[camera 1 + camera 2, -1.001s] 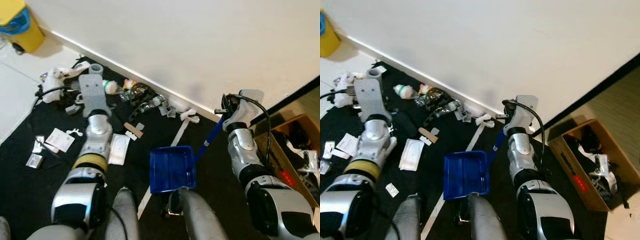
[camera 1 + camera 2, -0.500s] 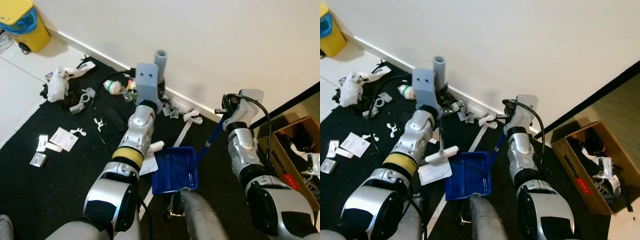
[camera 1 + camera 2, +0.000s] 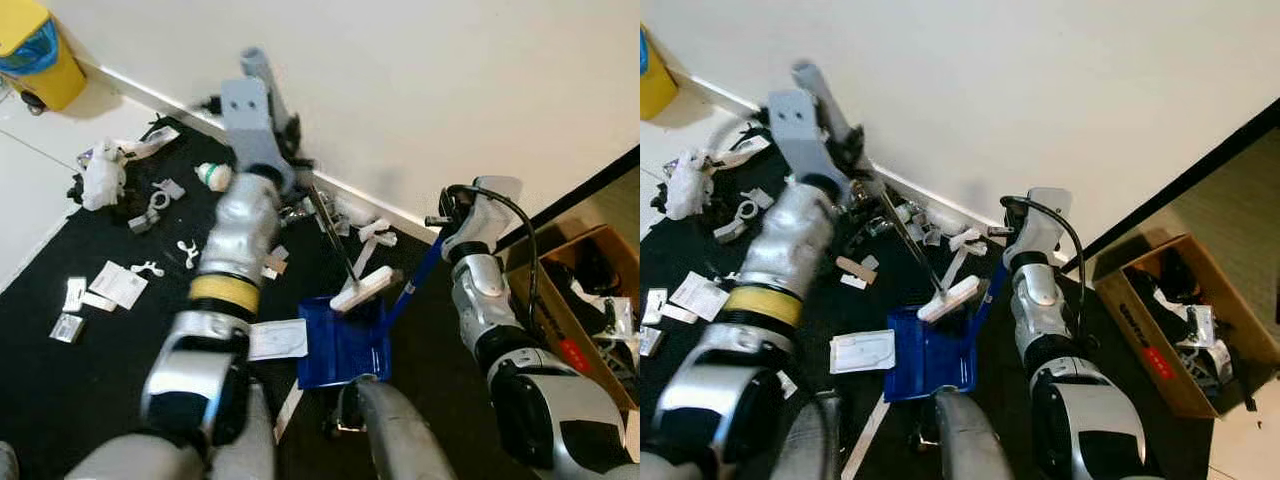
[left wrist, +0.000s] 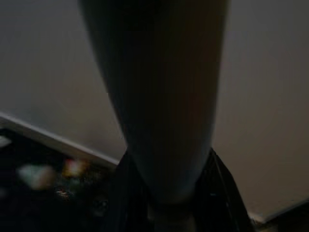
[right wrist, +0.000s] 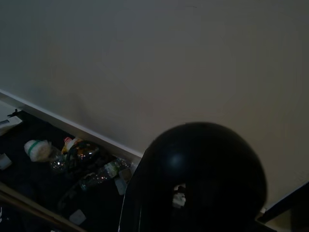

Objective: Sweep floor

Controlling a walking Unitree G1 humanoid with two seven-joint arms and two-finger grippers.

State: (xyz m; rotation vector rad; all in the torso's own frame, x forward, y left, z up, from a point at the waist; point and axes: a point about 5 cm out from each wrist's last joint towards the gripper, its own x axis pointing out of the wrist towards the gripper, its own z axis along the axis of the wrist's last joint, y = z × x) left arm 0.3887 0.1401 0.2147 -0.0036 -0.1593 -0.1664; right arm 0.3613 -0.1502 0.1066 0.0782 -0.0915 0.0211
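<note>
- Fingers of the left gripper (image 3: 290,135) closed round the upper end of a broom handle (image 3: 902,237), up by the far wall near the white skirting (image 3: 130,82); in the left wrist view, dark fingers (image 4: 130,193) pressed against a pale grey shaft.
- Slants down and to the right from that grip to a pale broom head (image 3: 362,288), lying at the far edge of the blue dustpan (image 3: 345,345) — touching it or just above, cannot tell which.
- Fingers of the right gripper (image 3: 447,212) hidden behind the wrist housing; whether open or closed, cannot tell. Sits at the top of the dustpan's blue handle (image 3: 413,283), which runs down and left to the pan.
- Dustpan on the black floor (image 3: 60,380) in the middle, just beyond the robot's legs, with a white strip on the floor beside its left edge.
- Flat white packet (image 3: 278,339) lying just left of the pan, touching or nearly touching its edge.
- Litter strewn along the foot of the wall: bottle with a green band (image 3: 212,176), crumpled white wrapping (image 3: 102,178), small white clips, cards and packets (image 3: 117,284) further left.
- Yellow bin (image 3: 38,50) in the far left corner — on the pale floor.
- Open cardboard box (image 3: 1180,330) of odds and ends at the right, well apart from the pan.
</note>
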